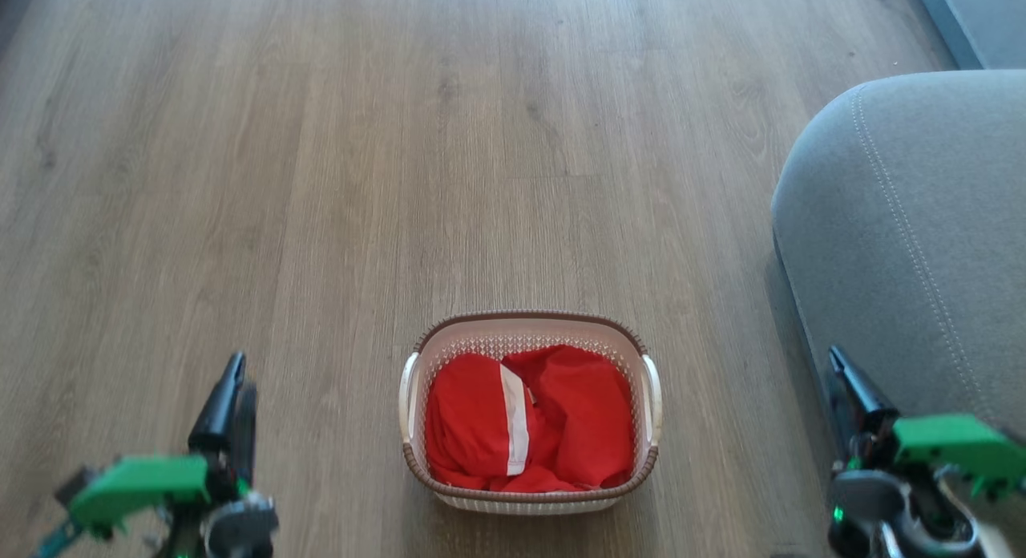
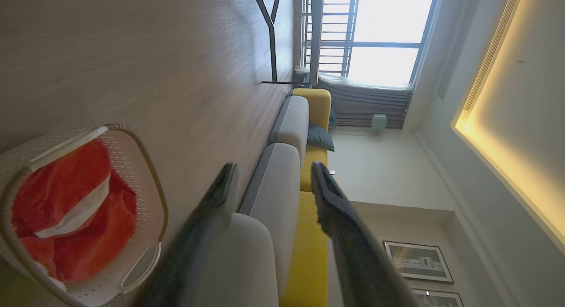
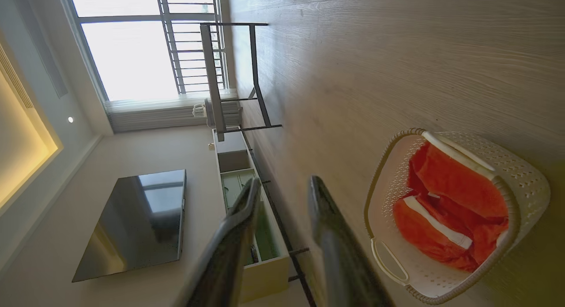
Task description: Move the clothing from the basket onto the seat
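Note:
The cream perforated basket (image 1: 649,398) with a brown woven rim stands on the wooden floor at the lower middle of the head view. Red clothing (image 1: 577,414) with a white stripe fills it. The grey seat (image 1: 906,245) rises at the right edge. My left gripper (image 1: 232,382) hangs left of the basket, open and holding nothing. My right gripper (image 1: 842,374) sits right of the basket, beside the seat's front, open and holding nothing. The left wrist view shows the basket (image 2: 145,236), the clothing (image 2: 66,188) and open fingers (image 2: 220,188). The right wrist view shows the basket (image 3: 525,179), the clothing (image 3: 459,188) and open fingers (image 3: 320,201).
Wooden floor (image 1: 401,141) stretches ahead of the basket. In the left wrist view a grey and yellow sofa (image 2: 291,121) runs toward a window, with a dark-framed table (image 2: 282,38) beyond. The right wrist view shows a TV (image 3: 137,219) and a low cabinet (image 3: 247,219).

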